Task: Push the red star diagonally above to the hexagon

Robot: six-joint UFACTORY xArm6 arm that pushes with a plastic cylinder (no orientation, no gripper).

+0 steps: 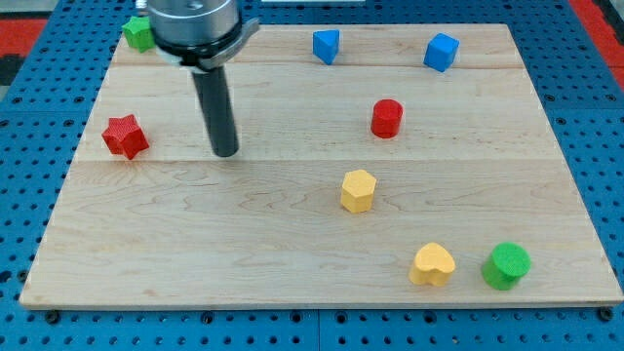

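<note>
Wooden board (292, 244) on blue pegboard. No claw, only my tip (225, 153), holding nothing, near red star (125, 136); yellow hexagon (358, 189) well apart toward view's right. Push apparently not yet started.

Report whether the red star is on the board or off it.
On the board: the red star sits fully on the wood near the view's left edge, left of my tip, untouched.

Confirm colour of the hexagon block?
Yellow: the hexagon block near the board's middle, clear in the camera view.
</note>
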